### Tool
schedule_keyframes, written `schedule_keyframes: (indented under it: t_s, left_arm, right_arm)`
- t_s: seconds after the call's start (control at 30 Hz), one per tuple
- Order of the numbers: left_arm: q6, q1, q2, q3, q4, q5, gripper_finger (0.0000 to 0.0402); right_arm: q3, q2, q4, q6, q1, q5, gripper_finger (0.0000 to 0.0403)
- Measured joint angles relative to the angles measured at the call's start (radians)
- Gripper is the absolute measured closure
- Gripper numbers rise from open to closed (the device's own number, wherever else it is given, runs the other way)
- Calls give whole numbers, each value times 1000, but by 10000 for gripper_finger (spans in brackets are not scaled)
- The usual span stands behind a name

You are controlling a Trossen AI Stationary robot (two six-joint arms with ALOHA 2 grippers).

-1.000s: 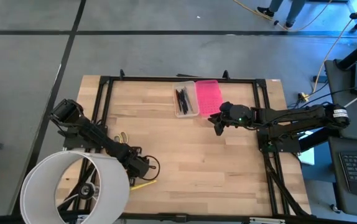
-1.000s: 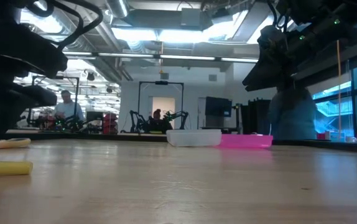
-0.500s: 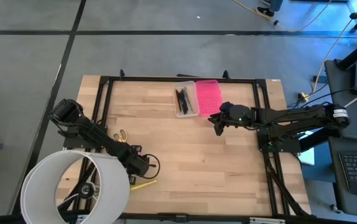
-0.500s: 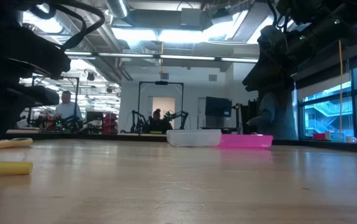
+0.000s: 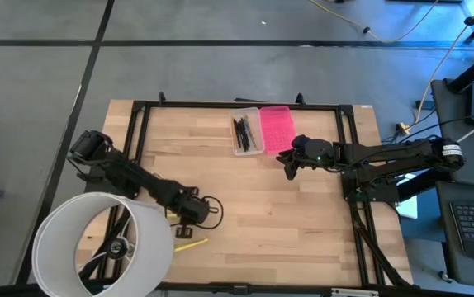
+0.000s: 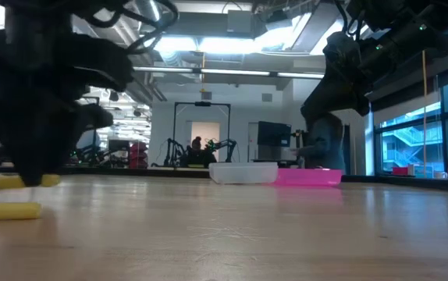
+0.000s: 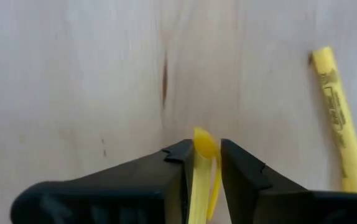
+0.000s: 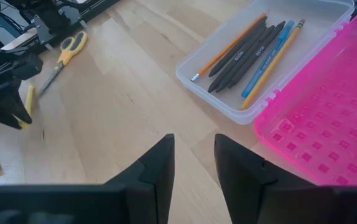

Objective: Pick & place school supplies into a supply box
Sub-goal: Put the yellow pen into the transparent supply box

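High view: pale wooden table (image 5: 303, 223) | clear plastic supply box (image 5: 244, 132) with open pink lid (image 5: 275, 129) already holds several pens and pencils (image 8: 253, 46) | yellow-handled scissors (image 8: 63, 55) still out | left gripper (image 7: 202, 163) pinches a yellow marker (image 7: 198, 177), seemingly just lifted | second yellow marker (image 5: 190, 244) remains | right gripper (image 8: 192, 163) spread, empty, beside box
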Motion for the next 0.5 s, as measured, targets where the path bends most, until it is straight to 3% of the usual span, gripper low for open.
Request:
schedule_keyframes:
  t_s: [0.2,0.5]
  left_arm:
    - [71,84,0,46,8,-69,347]
    - [193,258,-2,154,66,-55,347]
  right_arm:
    - [0,0,0,0,0,0,284]
    - [0,0,0,2,0,0,284]
